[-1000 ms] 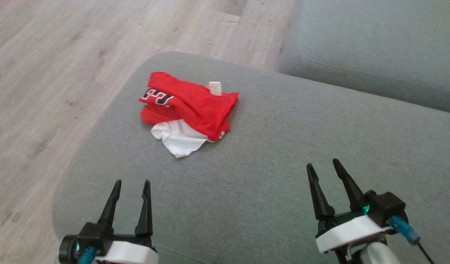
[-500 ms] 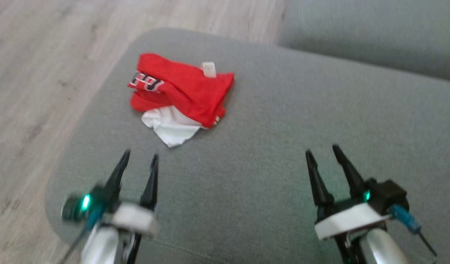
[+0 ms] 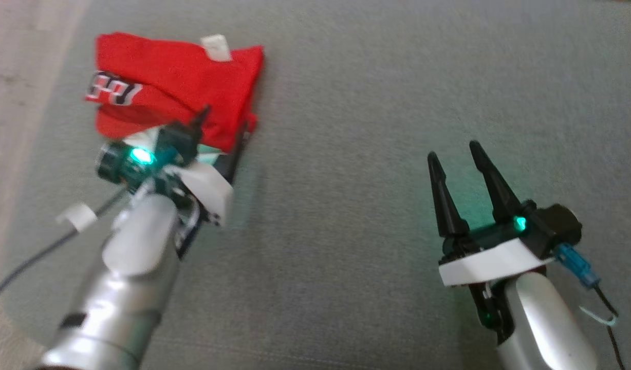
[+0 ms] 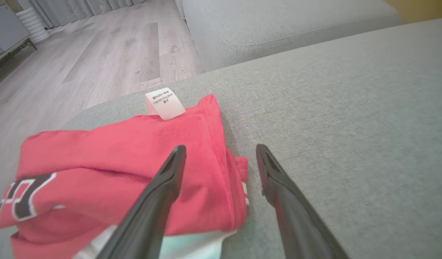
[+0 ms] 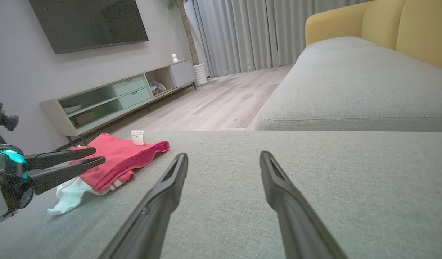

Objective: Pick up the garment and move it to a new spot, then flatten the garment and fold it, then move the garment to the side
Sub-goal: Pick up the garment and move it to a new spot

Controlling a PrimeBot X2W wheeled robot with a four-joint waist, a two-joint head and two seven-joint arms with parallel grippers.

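Observation:
A crumpled red and white garment (image 3: 171, 87) with a white label lies near the left end of the grey sofa cushion (image 3: 372, 103). My left gripper (image 3: 223, 126) is open at the garment's near right edge. In the left wrist view one finger (image 4: 163, 183) lies over the red garment (image 4: 116, 154) and the other stands over bare cushion beside it. My right gripper (image 3: 453, 151) is open above bare cushion well to the right, with nothing between its fingers. The right wrist view shows that right gripper (image 5: 222, 155), the garment (image 5: 123, 158) and my left gripper (image 5: 97, 155) at the left.
Wooden floor (image 3: 17, 77) runs past the cushion's left edge. A second grey cushion (image 5: 350, 90) with a yellow sofa back (image 5: 386, 28) stands beyond. A low TV cabinet (image 5: 116, 97) lines the far wall. A cable trails from my left arm.
My left gripper has reached forward from the cushion's near edge to the garment. The head camera has tipped down and closer, shifting the whole picture. The right gripper has moved a little forward and down.

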